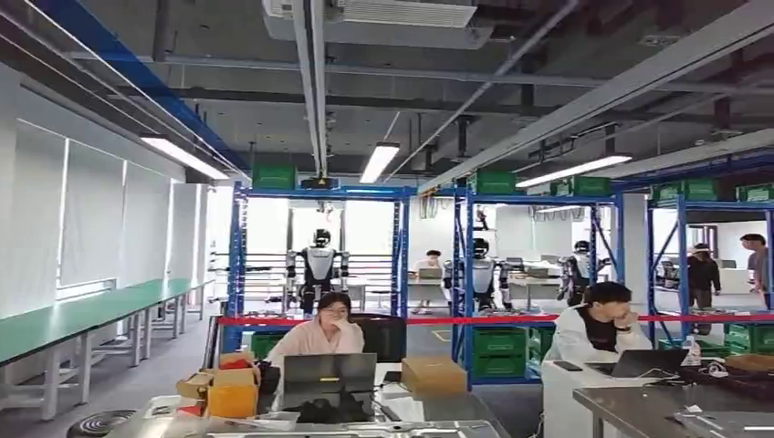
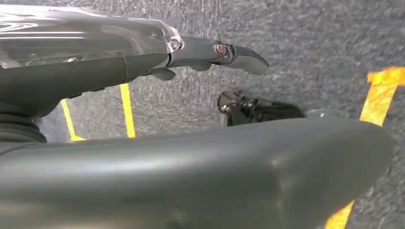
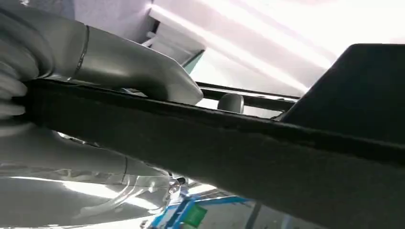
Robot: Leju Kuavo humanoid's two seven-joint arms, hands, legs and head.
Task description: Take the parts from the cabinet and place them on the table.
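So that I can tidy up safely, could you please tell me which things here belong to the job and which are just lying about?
Job: dark flat part, gripped by the right hand; steel table, likely the drop-off.
Lying about: laptop; cardboard box; yellow box; green crates; yellow floor tape.
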